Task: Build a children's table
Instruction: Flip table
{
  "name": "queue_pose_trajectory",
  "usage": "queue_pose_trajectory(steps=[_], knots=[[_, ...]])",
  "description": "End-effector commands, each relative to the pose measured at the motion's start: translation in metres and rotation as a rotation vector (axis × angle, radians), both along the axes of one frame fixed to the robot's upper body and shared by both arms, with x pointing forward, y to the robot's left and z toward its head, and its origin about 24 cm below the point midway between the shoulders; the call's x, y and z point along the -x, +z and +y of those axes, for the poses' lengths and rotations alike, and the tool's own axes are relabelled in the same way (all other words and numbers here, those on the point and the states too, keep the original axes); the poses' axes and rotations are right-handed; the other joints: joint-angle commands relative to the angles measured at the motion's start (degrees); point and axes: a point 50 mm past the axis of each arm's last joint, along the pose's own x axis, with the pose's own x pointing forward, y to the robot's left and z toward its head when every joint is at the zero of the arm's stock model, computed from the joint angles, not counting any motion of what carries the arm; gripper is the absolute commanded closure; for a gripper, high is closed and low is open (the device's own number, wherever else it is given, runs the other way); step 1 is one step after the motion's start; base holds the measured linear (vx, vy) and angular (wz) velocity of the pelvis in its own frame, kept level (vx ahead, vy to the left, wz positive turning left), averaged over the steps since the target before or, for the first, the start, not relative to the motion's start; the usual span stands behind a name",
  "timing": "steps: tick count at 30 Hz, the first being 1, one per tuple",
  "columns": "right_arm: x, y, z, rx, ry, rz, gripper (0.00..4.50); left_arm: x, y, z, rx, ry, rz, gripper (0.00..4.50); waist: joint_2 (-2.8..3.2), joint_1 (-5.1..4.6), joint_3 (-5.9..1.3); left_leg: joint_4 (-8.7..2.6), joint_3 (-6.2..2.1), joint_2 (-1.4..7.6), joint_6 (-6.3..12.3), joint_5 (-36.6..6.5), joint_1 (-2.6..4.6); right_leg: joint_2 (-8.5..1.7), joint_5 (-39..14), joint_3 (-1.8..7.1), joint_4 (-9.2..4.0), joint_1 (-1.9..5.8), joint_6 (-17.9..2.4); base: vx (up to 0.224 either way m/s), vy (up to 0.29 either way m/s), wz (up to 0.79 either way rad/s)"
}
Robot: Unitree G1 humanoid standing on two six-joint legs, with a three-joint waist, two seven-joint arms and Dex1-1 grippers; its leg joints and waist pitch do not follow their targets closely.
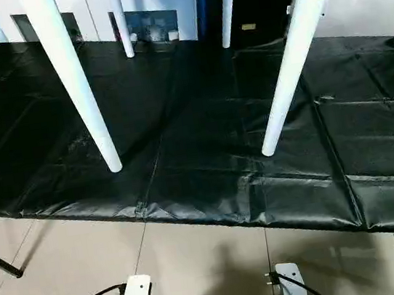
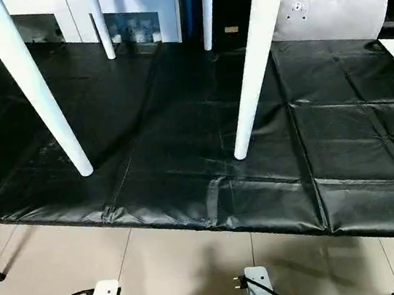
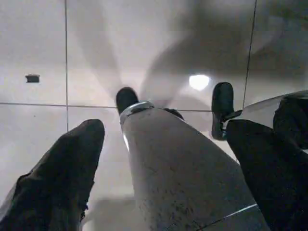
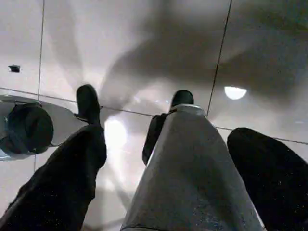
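The children's table (image 1: 74, 84) stands on its four white legs on a black sheet (image 1: 204, 146) spread over the counter (image 1: 200, 272). Both grippers, the left gripper (image 3: 168, 159) and right gripper (image 4: 178, 163), hang low over the pale tiles. Their black fingers are spread wide apart and hold nothing.

Four white table legs (image 1: 78, 83) are standing out against the glossy black sheet (image 1: 203, 139) covering the counter, its creases forming a grid of squares. Pale beige floor tiles (image 1: 199, 264) with thin dark joints are showing below. A white cabinet (image 1: 140, 5) is sitting behind, and a white curved panel is standing at the far right. The left gripper (image 3: 168, 139) is showing black fingers (image 3: 67, 168).
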Motion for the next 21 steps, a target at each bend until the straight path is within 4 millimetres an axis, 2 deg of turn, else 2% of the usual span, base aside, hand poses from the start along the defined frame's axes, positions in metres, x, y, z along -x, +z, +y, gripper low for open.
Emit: queue_pose_trajectory(steps=[1,7,15,21], knots=[[0.0186,-0.0062,-0.0017,0.012,-0.001,0.079,0.07,0.0186,-0.0071,0.0018,-0.007,0.003,0.077,0.0,0.38,-0.01,-0.7,-5.28,-0.96,4.03,3.57,-10.91,-0.23,-6.17,-5.92,3.52,-4.61,1.5,-13.55,0.0,0.0,0.0],[0.0186,-0.0062,-0.0017,0.012,-0.001,0.079,0.07,0.0186,-0.0071,0.0018,-0.007,0.003,0.077,0.0,0.38,-0.11,-0.59,-5.38,-0.88,4.11,3.9,-10.52,-0.25,-6.18,-5.51,3.56,-4.7,1.41,-13.69,0.0,0.0,0.0],[0.0186,-0.0062,-0.0017,0.012,-0.001,0.079,0.07,0.0186,-0.0071,0.0018,-0.007,0.003,0.077,0.0,0.35,-0.14,-0.29,-5.74,-0.86,4.18,3.27,-11.99,-0.26,-6.26,-9.04,3.75,-5.14,1.21,-12.96,0.0,0.0,0.0],[0.0186,-0.0062,-0.0017,0.012,-0.001,0.079,0.07,0.0186,-0.0071,0.0018,-0.007,0.003,0.077,0.0,0.32,-0.14,-0.35,-5.64,-0.67,4.2,4.01,-9.53,-0.25,-6.15,-4.5,3.72,-4.82,1.27,-13.74,0.0,0.0,0.0]])
